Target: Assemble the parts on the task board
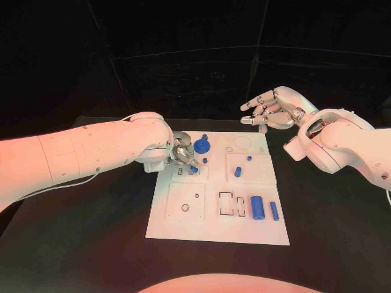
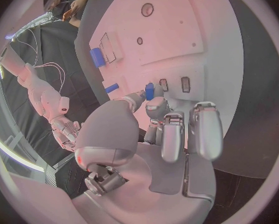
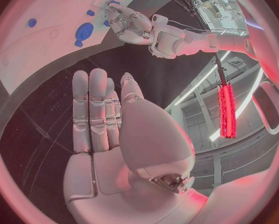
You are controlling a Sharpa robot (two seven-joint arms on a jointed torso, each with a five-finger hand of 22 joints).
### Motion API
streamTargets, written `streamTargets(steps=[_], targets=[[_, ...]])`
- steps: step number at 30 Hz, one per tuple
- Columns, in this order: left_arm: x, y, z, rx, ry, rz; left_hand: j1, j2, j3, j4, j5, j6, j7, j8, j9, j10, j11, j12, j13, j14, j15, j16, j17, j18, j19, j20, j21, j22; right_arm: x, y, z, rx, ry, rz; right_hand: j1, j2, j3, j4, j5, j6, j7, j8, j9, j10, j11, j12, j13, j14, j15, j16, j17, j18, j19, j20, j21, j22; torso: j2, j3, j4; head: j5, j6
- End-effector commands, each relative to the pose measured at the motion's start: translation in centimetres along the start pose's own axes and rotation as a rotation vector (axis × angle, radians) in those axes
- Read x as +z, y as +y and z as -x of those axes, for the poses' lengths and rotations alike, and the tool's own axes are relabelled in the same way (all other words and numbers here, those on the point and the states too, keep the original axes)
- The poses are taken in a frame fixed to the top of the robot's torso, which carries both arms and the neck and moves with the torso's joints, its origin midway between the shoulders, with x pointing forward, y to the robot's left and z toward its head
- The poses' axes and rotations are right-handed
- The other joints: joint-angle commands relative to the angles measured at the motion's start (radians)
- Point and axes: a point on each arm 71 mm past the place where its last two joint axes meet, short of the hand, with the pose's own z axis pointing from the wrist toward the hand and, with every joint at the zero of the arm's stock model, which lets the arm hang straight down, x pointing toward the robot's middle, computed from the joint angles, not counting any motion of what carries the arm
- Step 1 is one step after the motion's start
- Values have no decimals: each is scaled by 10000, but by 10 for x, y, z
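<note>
Near the board's (image 1: 173,226) front edge two blue cylinders (image 1: 257,208) lie flat. Farther back, the left hand (image 1: 179,156) pinches a small blue peg (image 2: 149,90) over the slots. Beyond the far edge, the right hand (image 1: 273,107) hovers loosely open, holding nothing.

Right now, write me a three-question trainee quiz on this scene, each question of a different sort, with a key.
1. True or false: the right silver hand holds a blue part.
2. Multiple choice: the left silver hand pinches a small blue peg over which part of the white task board? A) the near right corner B) the left side of the far half C) off the board
3. Fill in: the two blue cylinders lie on the board's near ____ side.

Key: 1 false, it holds nothing, its fingers loosely curled above the far edge. 2 B. 3 right.
</note>
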Motion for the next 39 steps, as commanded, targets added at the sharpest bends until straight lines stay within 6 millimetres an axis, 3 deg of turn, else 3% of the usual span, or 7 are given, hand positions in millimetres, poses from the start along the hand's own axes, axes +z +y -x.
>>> streamTargets(steps=[1, 13, 18, 39], targets=[[-4, -1, 3, -788, -544, -353, -120, -9, 1706, -1591, -62, -7, 48, 71, 31, 58, -24, 45, 2, 1038, 46, 31, 2632, -51, 13, -3, -53, -6, 1, 2, 0, 21, 9, 86, 80, -16, -56, -8, 48, 16, 33, -59, -10, 19, -4, -70, -16, 67, -11, -46, 9, 129, 72, -22, -52, -16, -5, -1, 7, 15, -11], [-12, 9, -1, -437, -1405, -323, -200, -47, 1835, -1593, -73, -3, 38, 124, 79, 36, -34, -26, -100, 1038, 38, 31, 2632, -55, 23, -11, -45, 16, 0, 0, 2, -1, -22, 63, 83, -25, -64, -10, 50, 13, 34, -60, -10, 18, -3, -70, -19, 68, -10, -52, 12, 129, 74, -22, -57, -19, -21, 34, 73, 68, -70], [-9, 14, -4, -398, -1546, -169, -214, -52, 1851, -1589, -77, -6, 37, 130, 86, 36, -35, -34, -115, 1038, 37, 31, 2632, -51, 19, -12, -55, 0, 0, -1, 3, -5, -27, 64, 82, -33, -72, -11, 50, 14, 34, -60, -9, 18, -2, -70, -21, 69, -10, -58, 13, 129, 75, -22, -61, -21, -11, 27, 40, 95, -89], [2, 22, -16, -138, -931, 177, -364, -60, 1920, -1521, -279, -44, 35, 160, 123, 32, -32, -78, -210, 1038, 39, 31, 2632, -52, 22, -15, -66, -3, 1, -1, 2, -4, -40, 46, 65, -36, -90, 1, 50, 19, 35, -58, -7, 18, 2, -71, -27, 71, -7, -73, 18, 128, 78, -20, -71, -27, -4, 23, 31, 120, -140]])
